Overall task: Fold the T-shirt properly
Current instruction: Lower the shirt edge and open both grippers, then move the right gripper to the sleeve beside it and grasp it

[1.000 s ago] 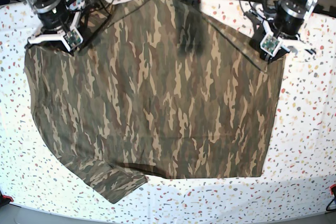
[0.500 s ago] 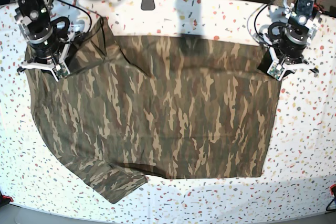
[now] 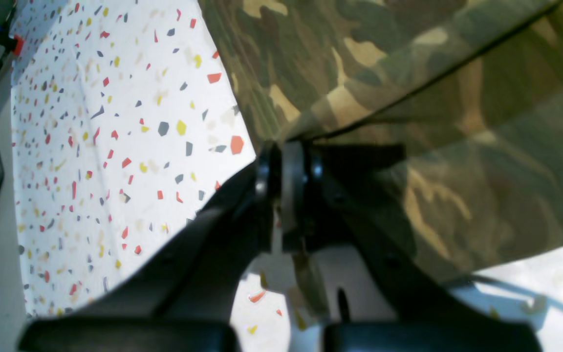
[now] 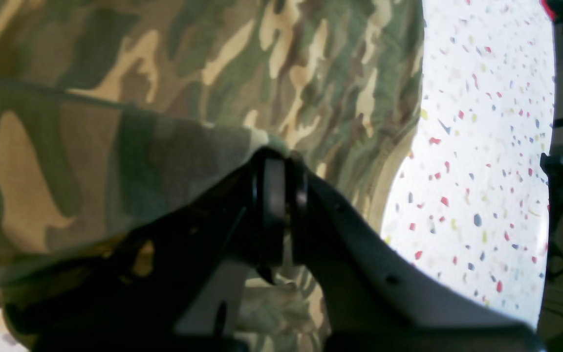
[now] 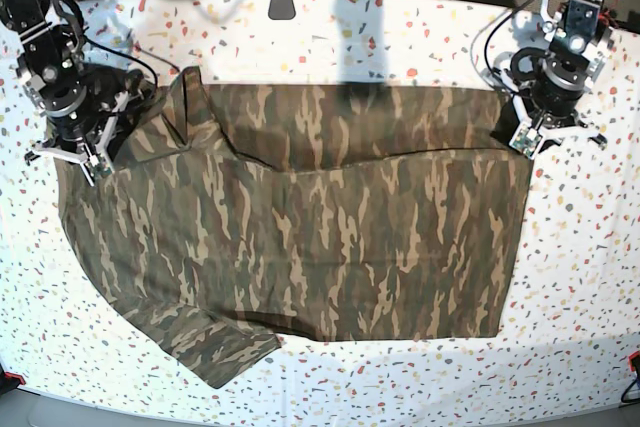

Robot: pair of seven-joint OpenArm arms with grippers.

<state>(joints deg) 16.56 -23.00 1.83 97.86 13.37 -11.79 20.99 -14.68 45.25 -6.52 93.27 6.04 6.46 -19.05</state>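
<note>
Left wrist: left gripper pinched tight on a T-shirt edge, cloth draping off over the speckled table. Right wrist: right gripper likewise clamped on a hem fold. Base: shirt spread mid-table, far edge doubled toward the near hem; carry both corners level, evenly paced, hems aligned before letting go.

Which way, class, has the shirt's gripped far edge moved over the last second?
Yes. The T-shirt far edge, pinched by the right gripper and left gripper, has come toward the camera, uncovering speckled table near the back rim.
</note>
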